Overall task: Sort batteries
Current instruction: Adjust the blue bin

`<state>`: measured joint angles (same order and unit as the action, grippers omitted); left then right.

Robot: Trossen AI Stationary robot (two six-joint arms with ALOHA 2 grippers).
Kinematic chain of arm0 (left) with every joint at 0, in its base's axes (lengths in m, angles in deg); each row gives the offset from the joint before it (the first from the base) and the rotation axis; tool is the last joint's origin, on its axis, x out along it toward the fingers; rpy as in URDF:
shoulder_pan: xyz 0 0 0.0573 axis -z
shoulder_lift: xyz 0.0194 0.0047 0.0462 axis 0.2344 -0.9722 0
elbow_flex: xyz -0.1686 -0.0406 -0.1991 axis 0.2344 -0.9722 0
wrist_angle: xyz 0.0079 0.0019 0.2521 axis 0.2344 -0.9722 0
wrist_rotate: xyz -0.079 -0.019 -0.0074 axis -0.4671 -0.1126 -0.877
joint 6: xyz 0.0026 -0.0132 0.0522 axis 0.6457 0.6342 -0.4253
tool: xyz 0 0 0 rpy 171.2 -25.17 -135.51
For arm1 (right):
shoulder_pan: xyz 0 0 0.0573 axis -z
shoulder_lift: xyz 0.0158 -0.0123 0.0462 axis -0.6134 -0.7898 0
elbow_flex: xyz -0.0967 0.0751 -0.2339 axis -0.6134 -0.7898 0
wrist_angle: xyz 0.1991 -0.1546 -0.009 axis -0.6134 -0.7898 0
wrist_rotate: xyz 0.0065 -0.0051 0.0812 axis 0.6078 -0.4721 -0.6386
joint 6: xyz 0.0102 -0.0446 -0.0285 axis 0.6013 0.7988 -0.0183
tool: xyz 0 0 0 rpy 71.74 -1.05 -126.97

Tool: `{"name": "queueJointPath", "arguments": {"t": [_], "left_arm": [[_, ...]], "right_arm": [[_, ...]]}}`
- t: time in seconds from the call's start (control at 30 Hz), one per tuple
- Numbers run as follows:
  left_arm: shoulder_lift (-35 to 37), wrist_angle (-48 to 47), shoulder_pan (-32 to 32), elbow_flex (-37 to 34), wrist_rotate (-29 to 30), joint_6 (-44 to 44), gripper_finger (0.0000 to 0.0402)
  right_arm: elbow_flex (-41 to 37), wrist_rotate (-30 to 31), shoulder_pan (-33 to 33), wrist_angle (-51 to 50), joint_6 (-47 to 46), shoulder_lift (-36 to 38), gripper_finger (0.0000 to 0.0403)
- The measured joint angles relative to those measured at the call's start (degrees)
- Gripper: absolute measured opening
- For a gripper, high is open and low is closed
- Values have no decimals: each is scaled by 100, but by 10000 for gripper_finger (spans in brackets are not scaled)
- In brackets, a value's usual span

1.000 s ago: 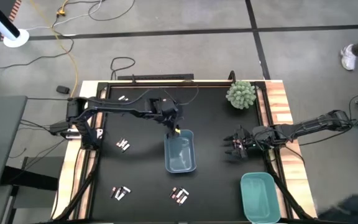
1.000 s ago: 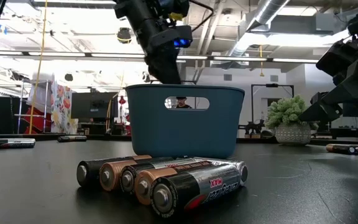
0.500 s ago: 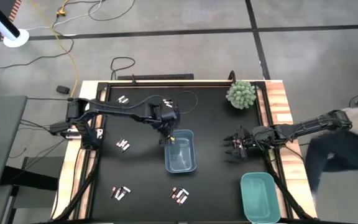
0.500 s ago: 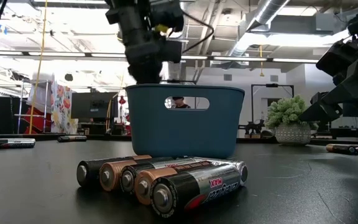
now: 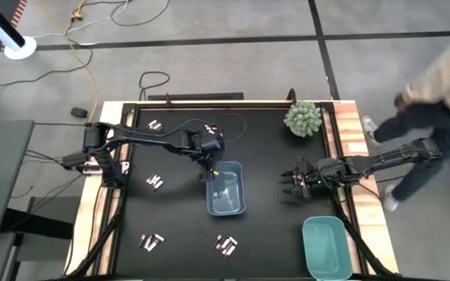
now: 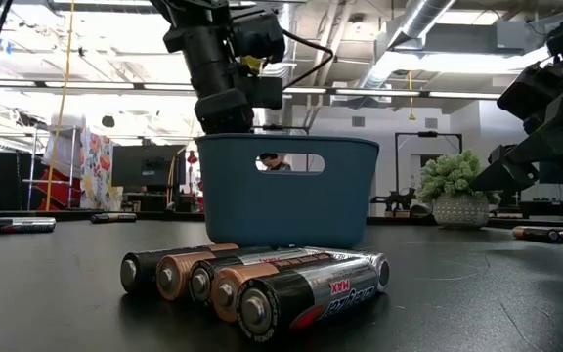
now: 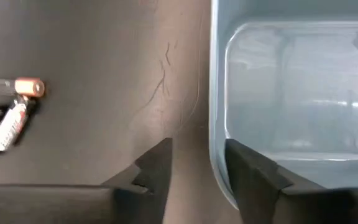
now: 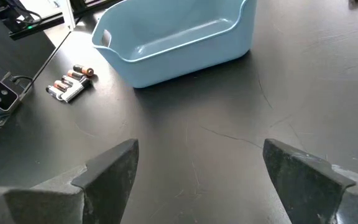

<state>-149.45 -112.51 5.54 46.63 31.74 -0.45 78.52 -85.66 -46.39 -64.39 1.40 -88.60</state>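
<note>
Black matting covers the table [image 5: 272,234], and nearly all of the sorting looks still to do: the blue bin [image 5: 227,190] at its middle shows a bare floor in the left wrist view, and the teal bin [image 5: 324,247] at the near right corner also looks bare from above. The batteries [image 5: 225,247] lie in small scattered clusters: one just in front of the blue bin, one [image 5: 151,241] toward the front left, one [image 5: 155,183] to the left of the blue bin, and a few [image 5: 155,124] at the far left edge; a further one [image 6: 552,234] shows at the right in the low view. The left claw [image 5: 210,168] hangs at the far left corner of the blue bin, its fingers part way apart with the bin's rim between them, one finger over the bin and one outside it. The nearest cluster to it is one behind the bin, near but not touching. The right claw [image 5: 295,186] waits wide apart and empty to the right of the blue bin, well apart from every cluster.
</note>
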Motion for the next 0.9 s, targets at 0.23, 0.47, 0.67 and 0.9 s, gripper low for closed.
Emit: {"name": "queueJointPath", "arguments": {"t": [0.23, 0.47, 0.67, 0.9], "left_arm": [[1, -7, -26, 7, 201, -400, 13], [22, -424, -429, 21, 199, -547, 7], [24, -625, -888, 26, -280, -490, 5], [15, -557, -1067, 17, -424, -834, 4]], "right_arm": [[-1, 0, 0, 0, 0, 2, 363], [-1, 0, 0, 0, 0, 0, 363], [-1, 0, 1, 0, 0, 0, 363], [0, 0, 0, 0, 0, 1, 363]]}}
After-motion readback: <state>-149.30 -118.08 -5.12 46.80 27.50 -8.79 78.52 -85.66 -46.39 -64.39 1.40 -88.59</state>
